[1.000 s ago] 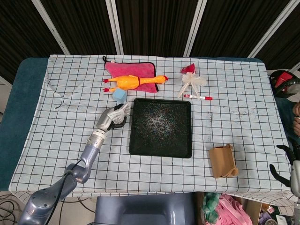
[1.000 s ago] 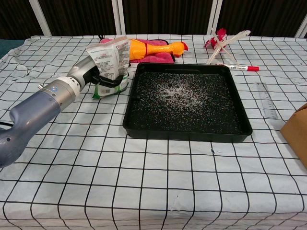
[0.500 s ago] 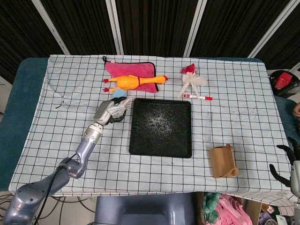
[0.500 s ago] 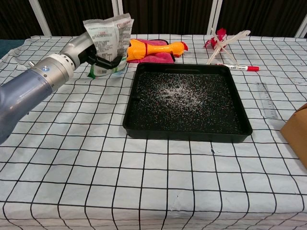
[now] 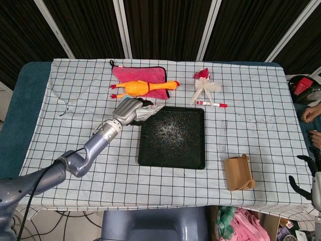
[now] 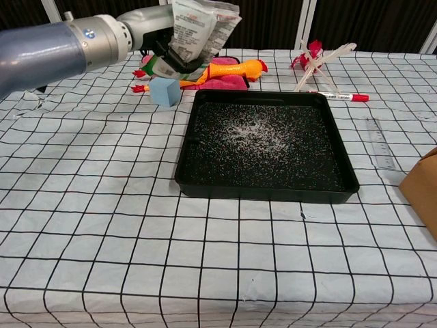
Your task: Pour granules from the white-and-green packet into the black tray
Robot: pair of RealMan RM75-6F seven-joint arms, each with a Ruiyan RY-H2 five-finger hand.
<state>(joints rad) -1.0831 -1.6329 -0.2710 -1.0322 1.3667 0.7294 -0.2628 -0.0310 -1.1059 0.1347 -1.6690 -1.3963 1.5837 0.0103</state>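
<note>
My left hand (image 5: 127,110) (image 6: 158,31) grips the white-and-green packet (image 6: 198,33) (image 5: 147,113) and holds it raised above the table, tilted with its top toward the black tray (image 5: 172,156) (image 6: 266,185). The packet hangs over the tray's far-left corner. White granules (image 6: 256,130) lie scattered over the tray's floor, thickest near its middle. My right hand (image 5: 308,176) shows only at the right edge of the head view, over the table's edge, with dark fingers spread and nothing in them.
A blue cube (image 6: 164,91) stands left of the tray's far corner. Behind it lie a yellow rubber chicken (image 5: 144,87) on a pink cloth (image 5: 139,75). A red pen (image 5: 212,104) and plastic bundle (image 5: 204,85) lie at the back right; a brown paper holder (image 5: 238,172) sits front right.
My left hand has lifted the packet off the table and carried it up and right toward the tray's far-left corner, uncovering the blue cube. The right hand has stayed put.
</note>
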